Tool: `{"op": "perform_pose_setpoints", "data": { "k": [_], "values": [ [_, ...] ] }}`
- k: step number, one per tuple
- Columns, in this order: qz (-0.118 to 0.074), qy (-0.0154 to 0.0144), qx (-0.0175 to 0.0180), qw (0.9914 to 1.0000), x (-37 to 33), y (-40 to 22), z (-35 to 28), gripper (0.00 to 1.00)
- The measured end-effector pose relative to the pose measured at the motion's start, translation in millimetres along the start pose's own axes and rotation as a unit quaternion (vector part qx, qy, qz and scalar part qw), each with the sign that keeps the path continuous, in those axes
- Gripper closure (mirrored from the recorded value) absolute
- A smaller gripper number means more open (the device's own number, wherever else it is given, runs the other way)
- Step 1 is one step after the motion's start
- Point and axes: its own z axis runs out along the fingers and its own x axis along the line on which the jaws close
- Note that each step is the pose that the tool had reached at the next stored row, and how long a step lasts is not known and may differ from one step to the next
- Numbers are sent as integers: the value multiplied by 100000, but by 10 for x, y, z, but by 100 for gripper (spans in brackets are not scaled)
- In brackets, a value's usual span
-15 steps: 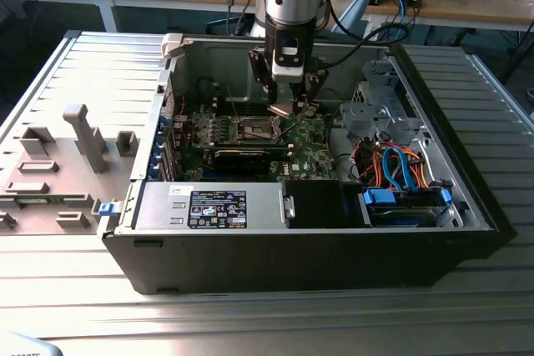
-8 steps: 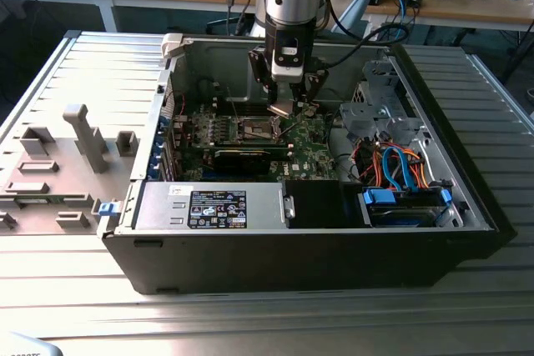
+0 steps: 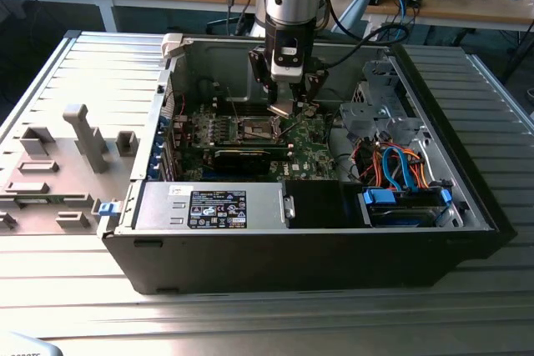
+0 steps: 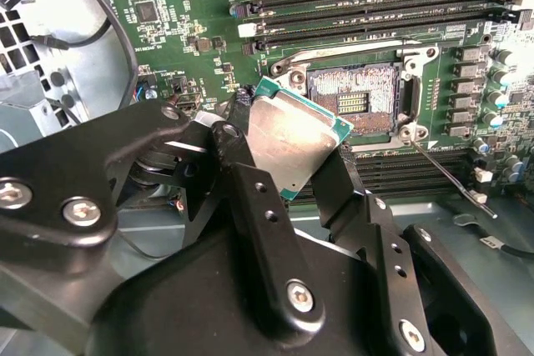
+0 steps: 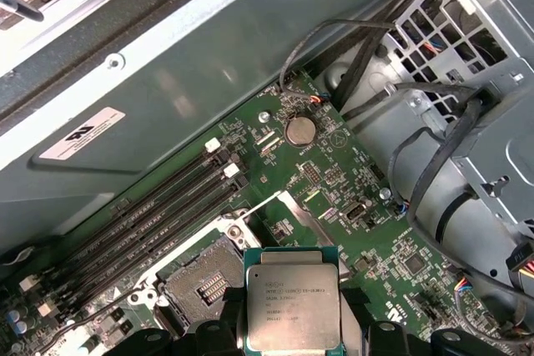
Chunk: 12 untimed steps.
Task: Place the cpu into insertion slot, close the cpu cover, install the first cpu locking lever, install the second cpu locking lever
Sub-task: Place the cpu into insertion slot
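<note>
Cpu hangs clamped between the gripper's two black fingers, which are shut on its opposite edges. Its silvery lid faces up and it is tilted, as both wrist views show. It is off the board and not seated. In the second wrist view one of its corners overlaps the rim of the slot. The slot's dark pin field lies uncovered, and in the exterior view the cpu is just to the exterior view's right of it.

The cover stands raised at one edge of the slot, and a thin wire lever is swung out beside it. Memory slots run along the slot's far side. The board lies in the open case, and the case rests on the ribbed table.
</note>
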Motion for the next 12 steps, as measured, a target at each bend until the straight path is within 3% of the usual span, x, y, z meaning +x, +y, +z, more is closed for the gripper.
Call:
{"op": "perform_pose_setpoints", "data": {
  "k": [12],
  "values": [
    [374, -8, 17, 99999, 0, 0, 1, 46]
  ]
}}
